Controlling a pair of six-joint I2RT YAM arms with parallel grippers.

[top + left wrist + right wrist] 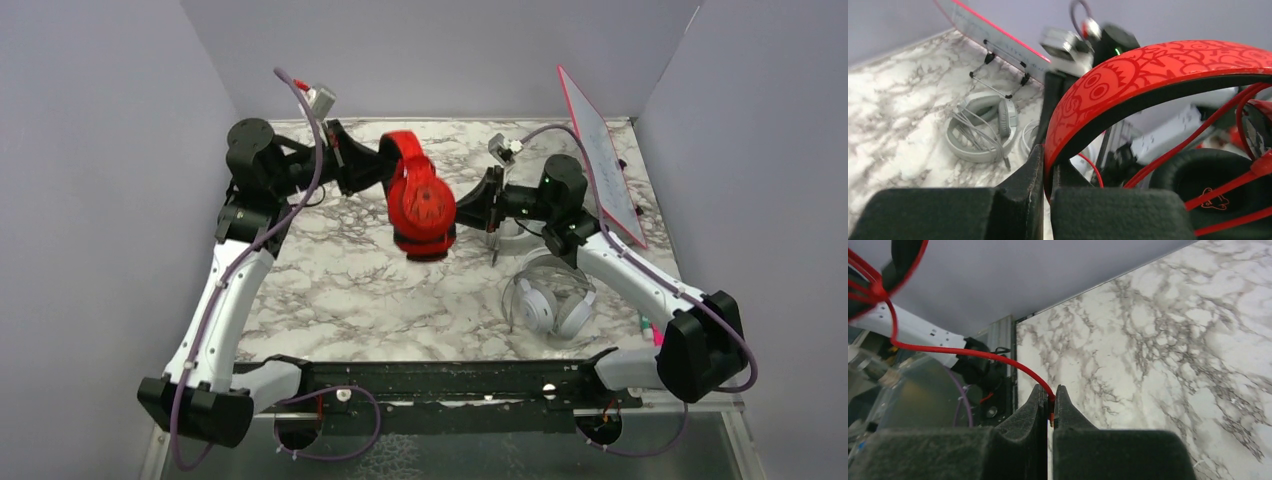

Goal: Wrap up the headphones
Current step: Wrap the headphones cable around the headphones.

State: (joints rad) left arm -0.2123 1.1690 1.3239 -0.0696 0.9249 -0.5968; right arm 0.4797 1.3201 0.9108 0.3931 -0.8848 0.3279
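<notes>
The red-and-black headphones (pixel 421 205) hang above the middle of the table. My left gripper (pixel 385 160) is shut on their red patterned headband (pixel 1128 80), its jaws (pixel 1048 167) pinching the band's middle. My right gripper (pixel 492 240) is just right of the earcups, shut on the red cable (pixel 973 354), which runs up and left from between the fingertips of that gripper (pixel 1051 399). A white-silver headset (pixel 550 305) lies on the table under the right arm. A light grey headset (pixel 980 127) with its thin cable across it lies flat; another pale one (pixel 1029 137) is mostly hidden.
A white board with a red edge (pixel 603 155) leans on a wire stand at the back right, also in the left wrist view (pixel 998 37). A pink marker (pixel 650 330) lies by the right arm's base. Grey walls close in three sides of the marble table (pixel 330 290).
</notes>
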